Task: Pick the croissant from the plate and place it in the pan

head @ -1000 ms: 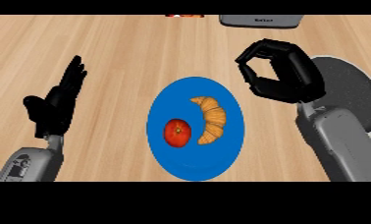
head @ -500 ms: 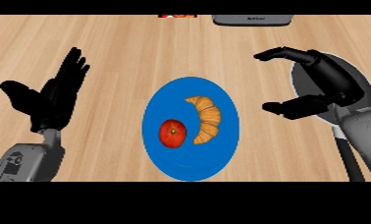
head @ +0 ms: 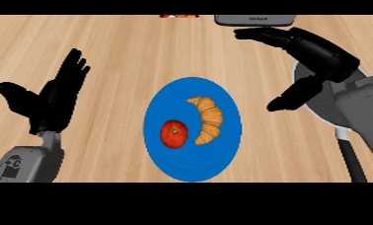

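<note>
Head view: croissant (head: pixel 207 119) lying beside a tomato (head: pixel 174 133) on the blue plate (head: pixel 191 169), right hand (head: pixel 315 61) spread wide to its right over the pan (head: pixel 329 113), presumably poised to grasp, left hand (head: pixel 56 98) resting open; appliance (head: pixel 255 19) lettering unreadable.

Blue plate (head: pixel 182 162), golden-brown croissant (head: pixel 207 120), red fruit (head: pixel 174 133), possibly tomato, light woodgrain counter (head: pixel 131 41)

Light wood counter (head: pixel 124 46) is seen across the frame. A blue plate (head: pixel 222 155) is set at center; a pan (head: pixel 342 135) is partly seen at right edge.
</note>
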### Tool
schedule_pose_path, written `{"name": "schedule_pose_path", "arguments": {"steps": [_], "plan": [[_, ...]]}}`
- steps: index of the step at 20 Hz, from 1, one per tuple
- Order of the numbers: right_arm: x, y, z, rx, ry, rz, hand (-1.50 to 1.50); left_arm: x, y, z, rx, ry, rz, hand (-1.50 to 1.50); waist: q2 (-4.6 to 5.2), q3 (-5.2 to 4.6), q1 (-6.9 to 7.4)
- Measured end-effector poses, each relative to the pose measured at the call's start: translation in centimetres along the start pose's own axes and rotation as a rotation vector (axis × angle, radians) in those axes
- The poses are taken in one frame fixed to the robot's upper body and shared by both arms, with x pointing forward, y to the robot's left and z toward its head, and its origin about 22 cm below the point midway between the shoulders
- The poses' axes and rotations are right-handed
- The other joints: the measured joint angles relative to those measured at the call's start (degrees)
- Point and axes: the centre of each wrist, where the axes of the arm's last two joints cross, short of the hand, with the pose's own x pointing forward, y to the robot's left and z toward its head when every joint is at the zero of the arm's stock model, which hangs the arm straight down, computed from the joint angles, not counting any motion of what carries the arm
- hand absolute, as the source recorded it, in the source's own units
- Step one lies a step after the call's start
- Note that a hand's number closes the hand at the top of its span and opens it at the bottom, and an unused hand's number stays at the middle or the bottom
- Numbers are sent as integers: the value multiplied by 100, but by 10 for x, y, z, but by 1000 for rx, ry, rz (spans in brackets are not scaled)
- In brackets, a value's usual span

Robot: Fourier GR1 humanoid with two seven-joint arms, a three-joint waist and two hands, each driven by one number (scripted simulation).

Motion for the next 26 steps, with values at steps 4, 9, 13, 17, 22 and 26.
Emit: {"name": "schedule_pose_path", "arguments": {"steps": [4,9,13,17,22,26], "plan": [[25,5,-31,103,39,126,-150,3,-1,1,-7,-1,0,0,-5,-2,18],[43,17,-58,279,106,239,-150,7,-7,2,-9,0,4,0,-4,-2,20],[49,30,-65,477,177,310,-150,7,-7,4,-5,3,2,0,-10,-3,-9],[59,45,-67,577,195,357,-150,7,-1,9,-5,7,2,0,-13,1,-37],[73,58,-66,624,198,465,-150,6,-1,6,0,0,0,0,-10,2,-62],[88,68,-66,612,217,566,-150,5,0,9,6,3,2,0,-12,3,-65]]}}
